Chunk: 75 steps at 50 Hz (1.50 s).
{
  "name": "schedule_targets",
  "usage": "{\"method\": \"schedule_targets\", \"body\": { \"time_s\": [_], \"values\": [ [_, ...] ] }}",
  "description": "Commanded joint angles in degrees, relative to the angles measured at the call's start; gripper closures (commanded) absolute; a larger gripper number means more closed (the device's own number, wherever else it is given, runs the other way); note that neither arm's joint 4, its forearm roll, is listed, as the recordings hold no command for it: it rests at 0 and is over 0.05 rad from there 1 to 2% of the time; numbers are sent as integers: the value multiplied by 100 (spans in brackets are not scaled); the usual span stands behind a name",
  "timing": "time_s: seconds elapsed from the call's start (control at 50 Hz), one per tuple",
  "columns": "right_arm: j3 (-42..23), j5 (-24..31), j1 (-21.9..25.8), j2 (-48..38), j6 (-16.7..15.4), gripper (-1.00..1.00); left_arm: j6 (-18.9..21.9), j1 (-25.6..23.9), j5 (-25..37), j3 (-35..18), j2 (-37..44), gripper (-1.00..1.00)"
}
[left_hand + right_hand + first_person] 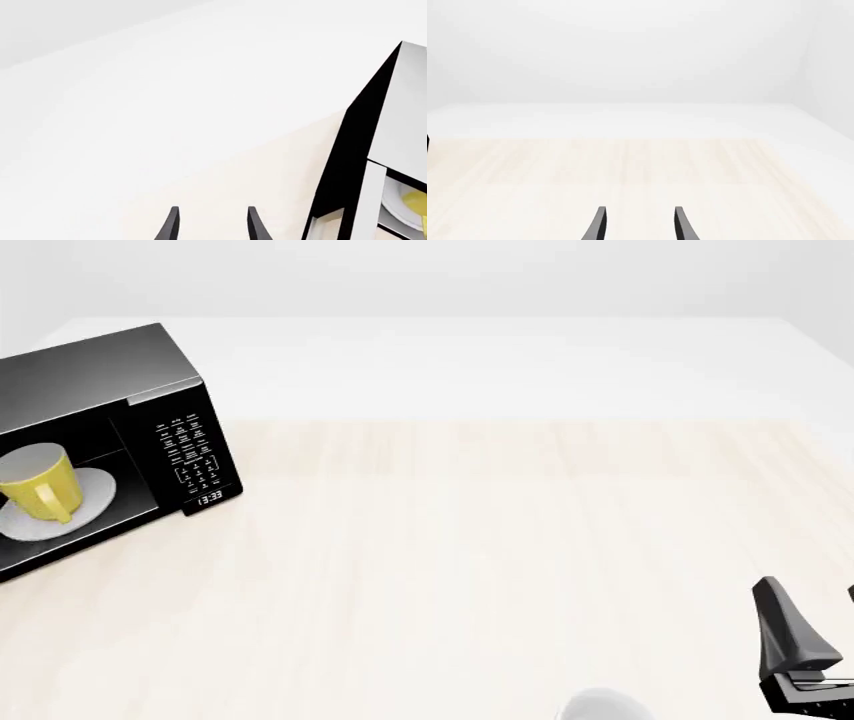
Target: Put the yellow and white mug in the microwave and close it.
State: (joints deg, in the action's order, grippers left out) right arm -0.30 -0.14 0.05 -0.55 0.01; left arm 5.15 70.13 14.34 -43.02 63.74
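**Mug on the turntable, both my grippers empty**

My left gripper (210, 225) holds nothing; its two dark fingertips stand parted with only pale table (200, 165) between them. Off to one side of those fingers, close by, rises the black microwave (363, 125). Through its opening I catch a sliver of the yellow and white mug (415, 202) on the white turntable plate (392, 200).

My right gripper (637, 225) is likewise empty, fingers parted about as wide, pointing across bare wood toward the far edge of the table. The microwave sits well away from these fingers.

From the front view, the mug (38, 483) stands upright on the plate (94, 492) inside the microwave (94, 370), handle toward the front, beside the keypad (187, 448) with its clock display (210, 499). The door itself is out of frame. A rounded white object (603, 706) peeks in at the near table edge, near my right gripper (814, 640).
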Motion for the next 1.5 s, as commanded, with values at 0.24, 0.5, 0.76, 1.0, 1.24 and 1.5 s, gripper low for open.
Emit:
{"method": "schedule_targets", "body": {
  "time_s": [0.24, 0.5, 0.76, 1.0, 1.24, 1.5],
  "values": [
    [6, 3, -2, 12, 0, -100, 322, -219, -454, 545, 370, -100],
    [6, 3, -2, 12, 0, -100, 524, -452, -599, 719, 414, -100],
    [6, 3, -1, 10, 1, -100, 630, -751, -666, 794, 421, -100],
    [6, 3, -1, 11, 1, -100, 735, -956, -794, 879, 481, -100],
    [6, 3, -1, 11, -1, -100, 822, -1092, -1001, 1036, 786, -100],
    [6, 3, 0, 10, -2, -100, 578, -1495, -983, 1015, 892, -100]
  ]
}}
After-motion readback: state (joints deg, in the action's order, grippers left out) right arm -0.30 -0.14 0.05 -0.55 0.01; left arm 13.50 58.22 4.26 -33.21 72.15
